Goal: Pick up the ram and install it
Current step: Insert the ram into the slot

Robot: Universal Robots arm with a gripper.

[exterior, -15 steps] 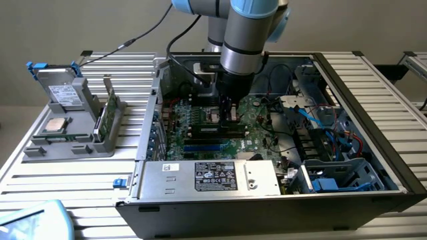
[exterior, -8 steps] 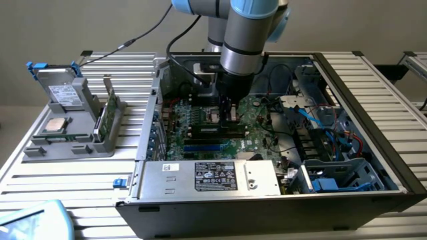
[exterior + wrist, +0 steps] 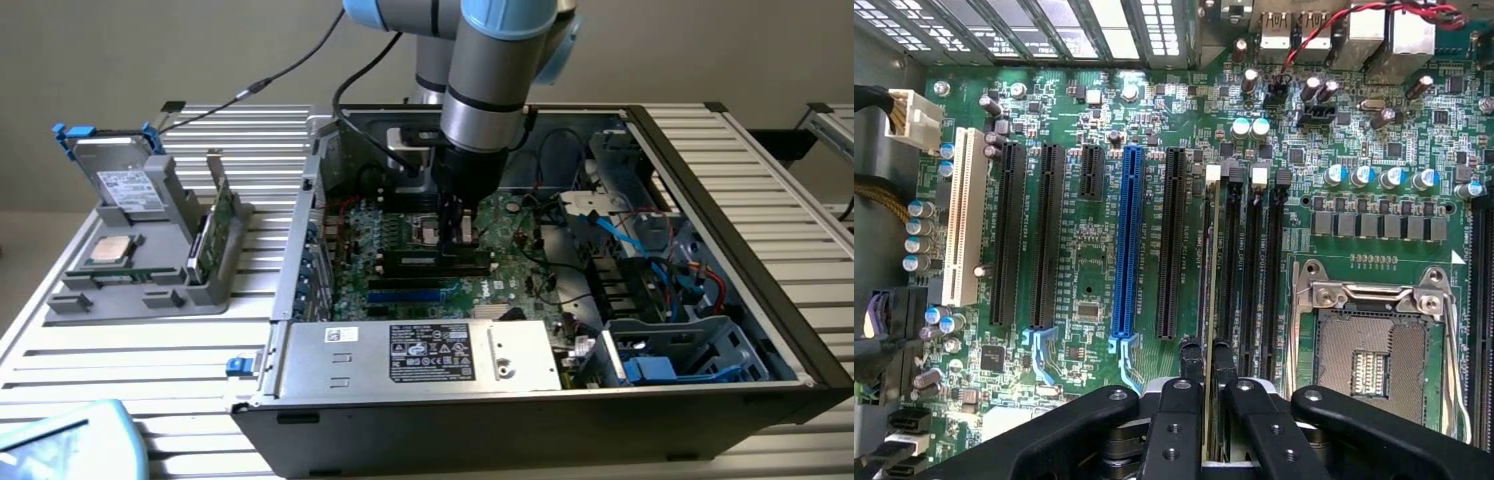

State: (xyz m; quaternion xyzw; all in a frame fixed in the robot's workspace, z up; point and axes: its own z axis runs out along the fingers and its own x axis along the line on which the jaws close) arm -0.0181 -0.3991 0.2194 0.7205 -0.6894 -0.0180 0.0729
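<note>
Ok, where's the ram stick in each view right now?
Exterior view: ram stick held in the gripper, low over the motherboard's middle.
Wrist view: ram stick edge-on in the gripper, along the black memory slots.
Shared landmark: the blue slot.

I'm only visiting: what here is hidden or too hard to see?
- The ram, wrist view: edge-on in the claw, so its chips and whether it sits in a slot cannot be told.
- Processor socket, wrist view: one end covered by the claw.
- Power supply label, exterior view: print too small to read.
- Pale blue object, exterior view's left: cut off by the edge.
</note>
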